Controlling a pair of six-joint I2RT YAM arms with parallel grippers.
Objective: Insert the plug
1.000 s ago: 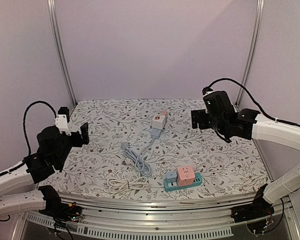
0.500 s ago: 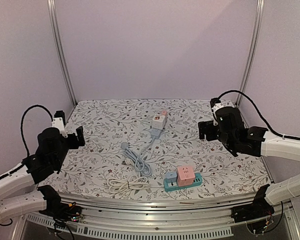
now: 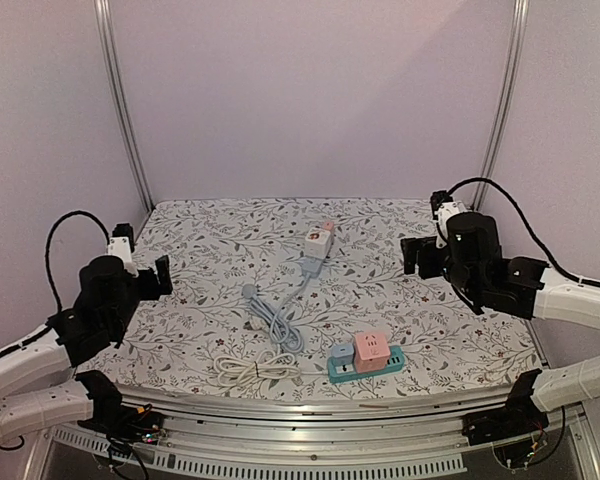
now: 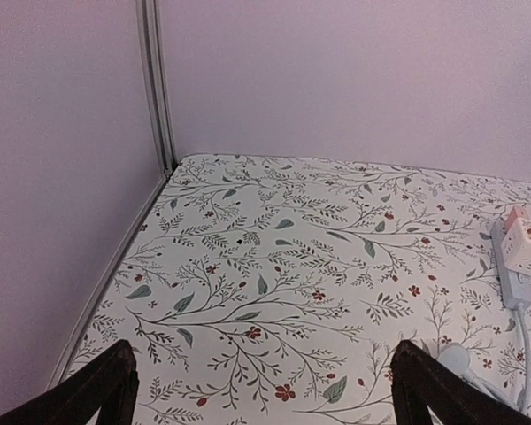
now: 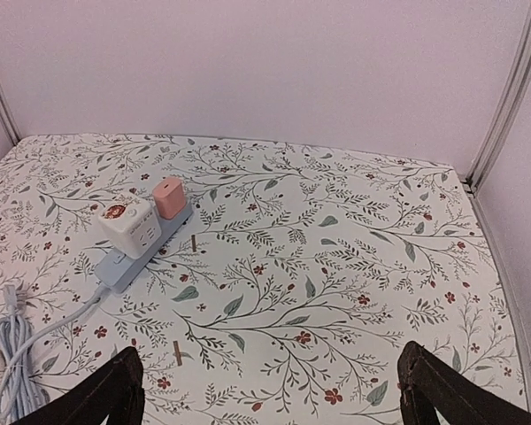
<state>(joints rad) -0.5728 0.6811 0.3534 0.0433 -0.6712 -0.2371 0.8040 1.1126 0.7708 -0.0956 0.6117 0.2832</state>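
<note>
a: what's closest to you on the table (image 3: 450, 320)?

b: at the near edge i see a teal power strip (image 3: 394, 359) lying flat, right of centre. a pink cube (image 3: 371, 350) and a smaller blue cube (image 3: 340, 354) sit on it side by side. a coiled white cord (image 3: 258, 369) lies to its left, joined to it.

a: and the plug?

b: the plug (image 3: 248, 293) lies loose on the table, left of centre, at the end of the grey cord (image 3: 280, 328). it's in no socket. that cord is folded into a bundle just behind the white one. the plug is between the two strips and touches neither.

a: are the arms holding anything?

b: no. my left gripper (image 4: 261, 350) is up over the left side of the table. its fingers are spread wide, with only the flowered cloth between them. my right gripper (image 5: 270, 354) is over the right side, equally wide apart and holding nothing. both are well away from the plug.

a: what's further back?

b: a grey power strip (image 5: 124, 266) lies past the middle, angled toward the back wall. a white cube (image 5: 128, 226) is plugged into it, and a pink adapter (image 5: 168, 195) sits just beyond that, touching it. the grey cord comes out of the strip's near end. i can't read the sockets from here.
</note>
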